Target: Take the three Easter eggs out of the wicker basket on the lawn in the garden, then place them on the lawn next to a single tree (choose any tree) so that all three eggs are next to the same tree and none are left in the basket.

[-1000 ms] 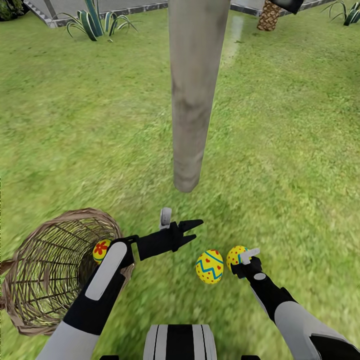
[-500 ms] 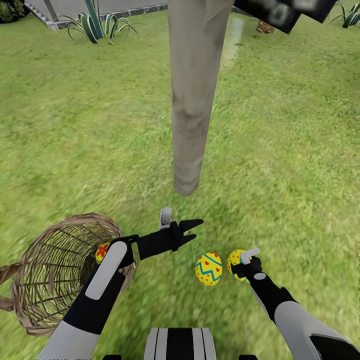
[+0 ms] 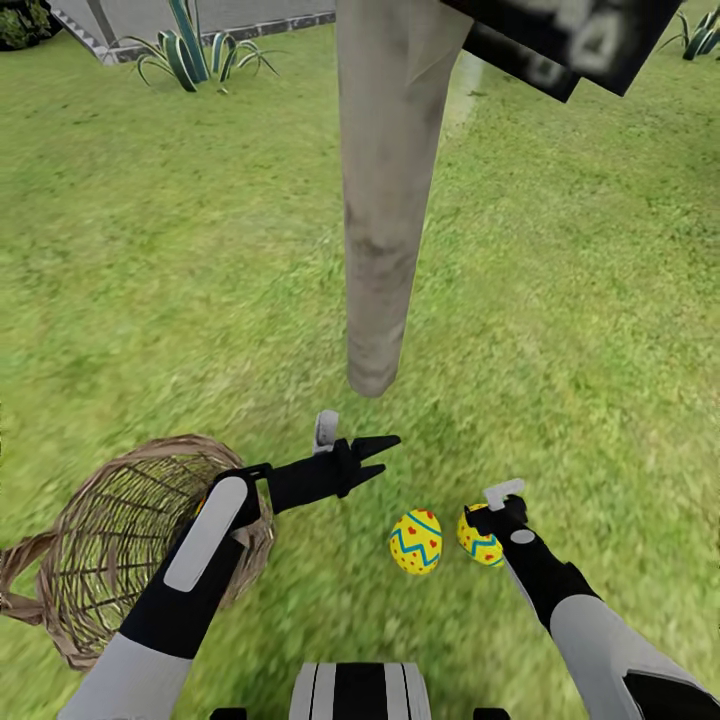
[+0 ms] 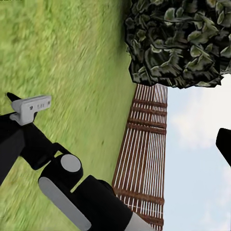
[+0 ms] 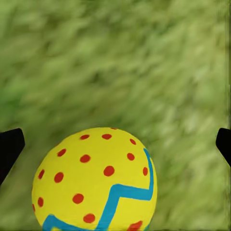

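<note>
Two yellow Easter eggs lie on the lawn near the foot of the tree with the pale trunk. The zigzag egg rests free. Beside it, the dotted egg sits between the wide-apart fingers of my right gripper, which is open and not touching it. My left gripper hovers open and empty over the grass below the trunk. At the lower left the wicker basket lies tipped, with my left arm across its rim. The third egg is hidden.
Spiky striped plants and a grey paved edge lie at the far left. A dark blocky object shows at the top right. A wooden fence and tree foliage show in the left wrist view. Open grass surrounds the trunk.
The head view has shifted, bringing more of the dark blocky object in at the top right. The egg seen in the basket is now behind my left arm. My right gripper sits slightly higher above the dotted egg.
</note>
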You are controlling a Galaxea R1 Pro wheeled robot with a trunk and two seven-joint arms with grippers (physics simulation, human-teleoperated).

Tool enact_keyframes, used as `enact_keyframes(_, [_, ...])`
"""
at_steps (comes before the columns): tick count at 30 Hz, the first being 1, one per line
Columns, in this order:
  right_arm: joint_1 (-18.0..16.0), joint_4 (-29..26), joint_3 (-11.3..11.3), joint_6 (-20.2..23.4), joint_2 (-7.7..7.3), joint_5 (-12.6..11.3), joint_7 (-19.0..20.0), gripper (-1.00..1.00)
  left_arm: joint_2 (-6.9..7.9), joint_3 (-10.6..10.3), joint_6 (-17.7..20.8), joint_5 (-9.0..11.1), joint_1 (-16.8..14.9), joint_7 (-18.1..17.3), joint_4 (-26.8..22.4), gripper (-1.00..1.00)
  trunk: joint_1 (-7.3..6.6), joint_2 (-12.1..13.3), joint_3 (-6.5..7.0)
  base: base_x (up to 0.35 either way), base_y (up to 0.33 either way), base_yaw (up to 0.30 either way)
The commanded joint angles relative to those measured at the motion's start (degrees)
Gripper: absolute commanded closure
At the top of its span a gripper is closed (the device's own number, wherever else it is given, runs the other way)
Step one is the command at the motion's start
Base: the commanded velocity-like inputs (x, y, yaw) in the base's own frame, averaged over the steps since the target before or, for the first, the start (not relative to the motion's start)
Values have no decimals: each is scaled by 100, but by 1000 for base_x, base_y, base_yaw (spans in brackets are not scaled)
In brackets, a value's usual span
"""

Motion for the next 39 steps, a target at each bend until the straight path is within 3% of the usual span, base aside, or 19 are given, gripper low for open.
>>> enact_keyframes(1, [-2, -58, -34, 75, 4, 56, 1, -100, 1, 4, 19, -2, -5, 0, 0, -100, -23, 40, 16, 0, 0, 0])
enact_keyframes(7, [70, -1162, -37, 1003, 33, 47, 53, -100, 11, 4, 18, -3, -6, 1, 0, -100, -155, 281, 123, 0, 0, 0])
enact_keyframes(11, [85, -1539, -37, 1634, 34, 40, 94, -100, 14, 4, 18, -7, -9, 1, -3, -100, -243, 442, 195, 0, 0, 0])
enact_keyframes(13, [86, -1592, -37, 1837, 39, 44, 388, -100, 33, 4, 24, -8, -14, 1, -17, -100, -287, 522, 231, 0, 0, 0])
enact_keyframes(17, [86, -1641, -37, 1887, 42, 39, 698, -100, 51, 8, 18, -8, -15, 0, -40, -100, -375, 682, 303, 0, 0, 32])
enact_keyframes(21, [86, -1643, -37, 1890, 45, 29, 718, -100, 182, 12, 18, 8, -15, -15, -48, -100, -375, 682, 303, 0, 0, 250])
enact_keyframes(29, [86, -1651, -37, 1902, 45, 34, 722, -100, 203, 13, 18, 10, -15, -24, -48, -100, -375, 682, 303, 0, 0, 288])
enact_keyframes(33, [86, -1876, -37, 2355, 45, 38, 738, -100, 194, 13, 18, 10, -15, -32, -48, -100, -396, 722, 321, 0, 0, 289])
enact_keyframes(39, [92, -1929, -37, 2478, 45, 38, 748, -100, 181, 35, 18, 10, -15, -26, -103, -100, -528, 963, 429, 0, 0, 289])
